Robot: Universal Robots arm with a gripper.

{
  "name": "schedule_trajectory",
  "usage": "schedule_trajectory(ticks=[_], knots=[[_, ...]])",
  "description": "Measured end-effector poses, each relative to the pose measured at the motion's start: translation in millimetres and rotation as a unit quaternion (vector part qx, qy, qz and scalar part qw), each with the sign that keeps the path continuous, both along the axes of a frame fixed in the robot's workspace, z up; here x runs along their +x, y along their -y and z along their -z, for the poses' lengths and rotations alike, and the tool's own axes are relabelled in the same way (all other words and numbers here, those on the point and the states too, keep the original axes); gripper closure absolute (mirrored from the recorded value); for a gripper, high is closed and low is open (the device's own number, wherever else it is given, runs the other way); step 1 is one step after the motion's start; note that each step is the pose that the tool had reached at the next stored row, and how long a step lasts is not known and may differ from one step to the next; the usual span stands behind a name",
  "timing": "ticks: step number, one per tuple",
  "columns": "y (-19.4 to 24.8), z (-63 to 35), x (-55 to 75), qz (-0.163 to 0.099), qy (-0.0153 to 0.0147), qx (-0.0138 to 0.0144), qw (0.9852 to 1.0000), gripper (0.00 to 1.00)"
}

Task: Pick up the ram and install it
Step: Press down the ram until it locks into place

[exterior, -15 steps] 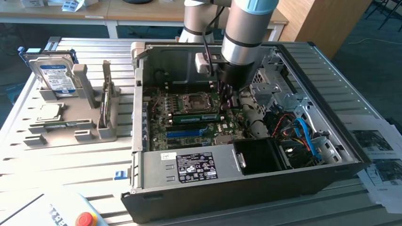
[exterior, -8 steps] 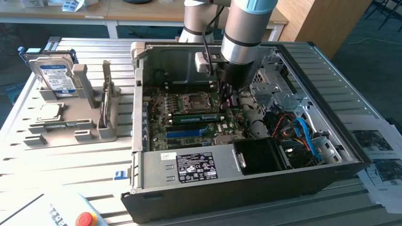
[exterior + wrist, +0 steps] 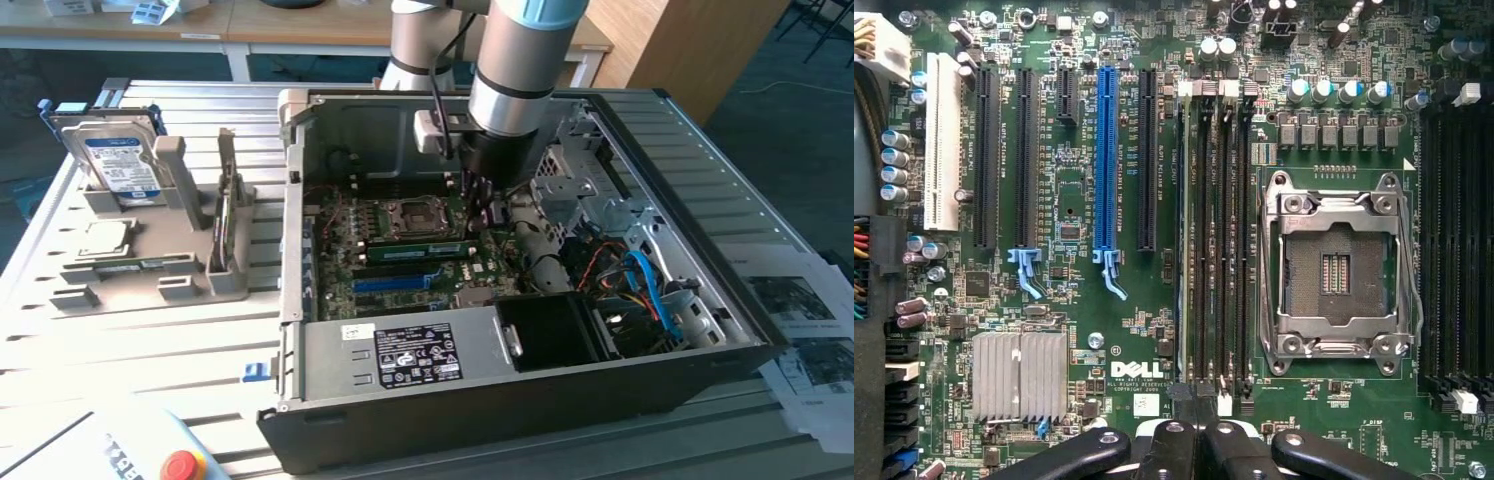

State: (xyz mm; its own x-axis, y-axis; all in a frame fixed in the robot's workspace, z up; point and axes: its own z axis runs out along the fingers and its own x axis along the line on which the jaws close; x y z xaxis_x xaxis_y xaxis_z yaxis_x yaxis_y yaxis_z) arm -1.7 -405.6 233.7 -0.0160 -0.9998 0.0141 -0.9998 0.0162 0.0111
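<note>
The ram, a long narrow green stick, stands on edge in a slot of the motherboard, just in front of the CPU socket inside the open computer case. My gripper hangs inside the case above the end of the ram at the exterior view's right. In the wrist view the gripper is shut, its black fingertips pressed together with nothing visible between them. Beyond the fingertips run the dark memory slots, next to the CPU socket. I cannot pick out the ram among them there.
A grey fixture at the exterior view's left holds a hard drive and a thin upright board. A blue slot, a heatsink, cables and the case walls surround the gripper. Papers lie at the right.
</note>
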Motion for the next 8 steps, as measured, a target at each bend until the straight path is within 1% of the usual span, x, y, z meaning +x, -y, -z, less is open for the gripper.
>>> schedule_trajectory(ticks=[8], knots=[[0.0,4.8,0.0,0.0,0.0,0.0001,1.0,0.9]])
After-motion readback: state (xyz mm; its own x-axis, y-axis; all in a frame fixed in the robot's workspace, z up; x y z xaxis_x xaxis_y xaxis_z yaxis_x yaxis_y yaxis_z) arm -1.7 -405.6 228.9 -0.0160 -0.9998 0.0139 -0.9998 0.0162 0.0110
